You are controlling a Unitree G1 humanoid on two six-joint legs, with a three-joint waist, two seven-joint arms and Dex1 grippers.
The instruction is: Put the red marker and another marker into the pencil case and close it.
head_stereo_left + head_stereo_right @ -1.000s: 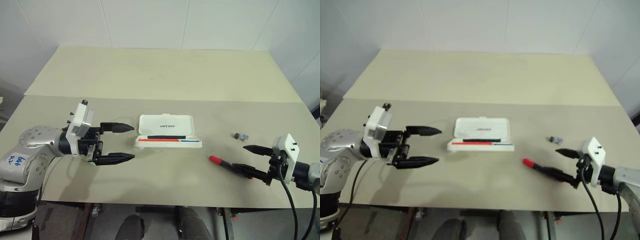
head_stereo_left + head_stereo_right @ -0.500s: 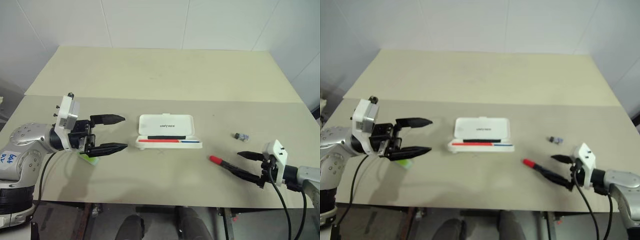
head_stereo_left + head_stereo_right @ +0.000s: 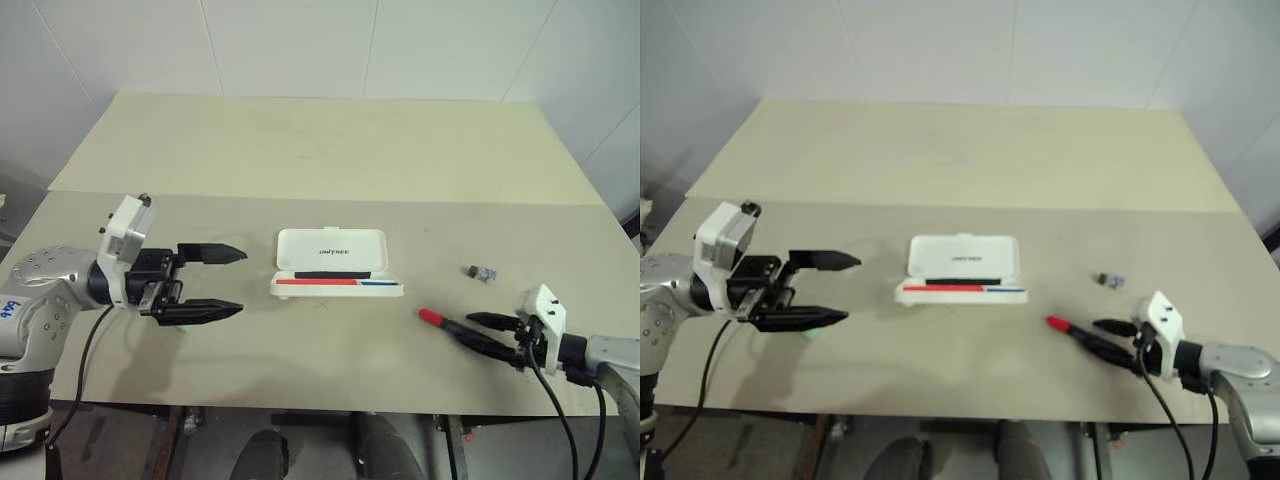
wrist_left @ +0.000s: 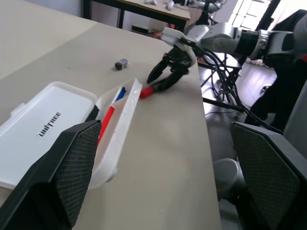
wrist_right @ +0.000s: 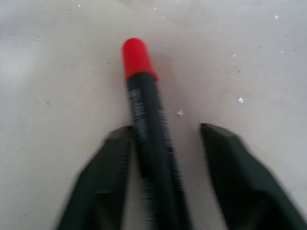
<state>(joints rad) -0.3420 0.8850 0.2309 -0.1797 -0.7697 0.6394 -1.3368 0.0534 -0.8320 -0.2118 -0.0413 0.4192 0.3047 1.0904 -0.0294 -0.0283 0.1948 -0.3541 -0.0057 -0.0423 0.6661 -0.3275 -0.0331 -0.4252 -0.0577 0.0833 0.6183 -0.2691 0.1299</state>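
On the beige counter (image 3: 330, 160), nearest, the slim black red-capped marker (image 3: 452, 326) lies between the partly closed right claw (image 3: 492, 336), not yet clamped. The left claw (image 3: 228, 280) is spread empty. Beyond, the white hard-plastic pencil case (image 3: 336, 263) lies open, unfilled.

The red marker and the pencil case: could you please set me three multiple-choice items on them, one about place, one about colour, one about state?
1. Where is the red marker? A) inside the pencil case B) on the table, between the right gripper's fingers C) under the left gripper
2. Its cap is: A) blue B) green C) red
3. The pencil case is: A) open B) shut C) upside down
1 B: a finger stands either side of it; 2 C: bright red cap; 3 A: lid folded back, contents showing.
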